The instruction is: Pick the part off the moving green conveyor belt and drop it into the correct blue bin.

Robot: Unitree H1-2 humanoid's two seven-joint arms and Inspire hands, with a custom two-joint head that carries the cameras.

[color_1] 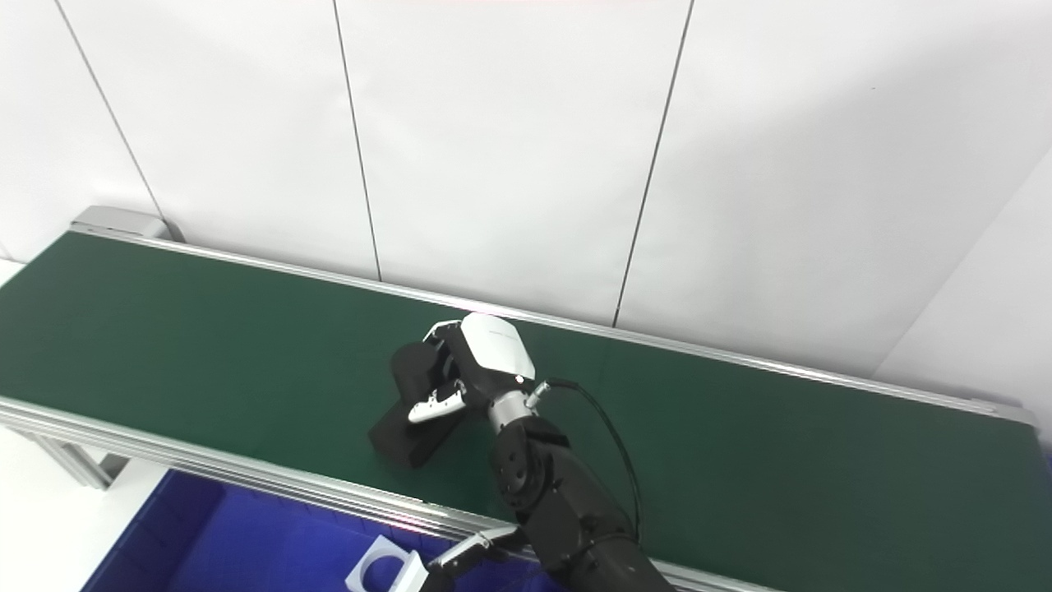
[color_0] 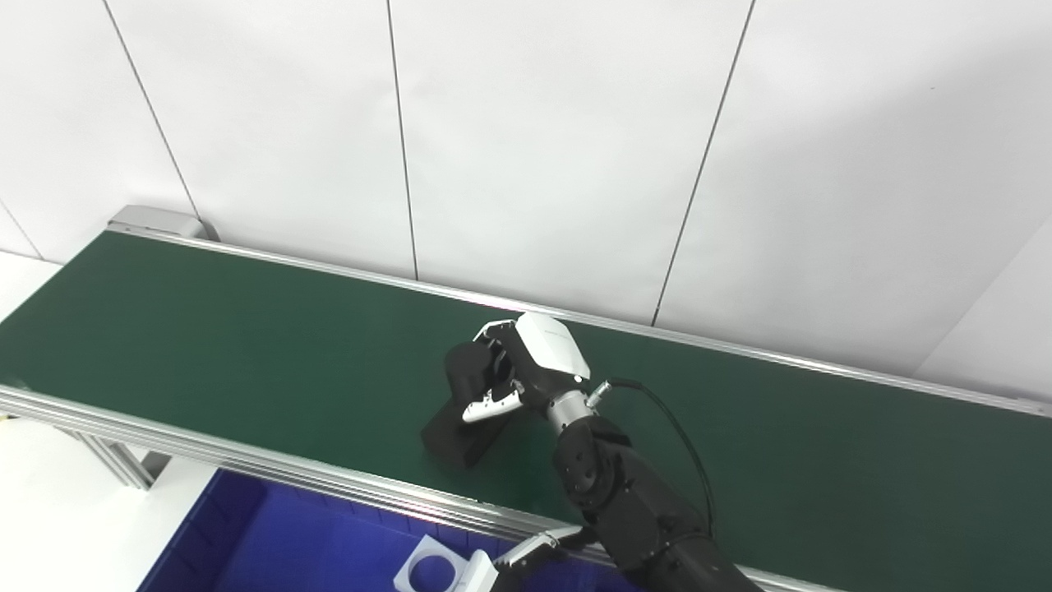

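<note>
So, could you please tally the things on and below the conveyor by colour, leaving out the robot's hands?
Black: 1, the black block-shaped part
White: 1, the white flat part with a round hole
Blue: 1, the blue plastic bin
Green: 1, the green conveyor belt
Total: 4

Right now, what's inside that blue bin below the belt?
A white part with a round hole lies in the blue bin. The picture's edge and a hand hide the rest.

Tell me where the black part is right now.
The black part sits near the middle of the green conveyor belt, toward its near edge, with the right hand wrapped around its upper end. The blue bin lies just below it.
</note>
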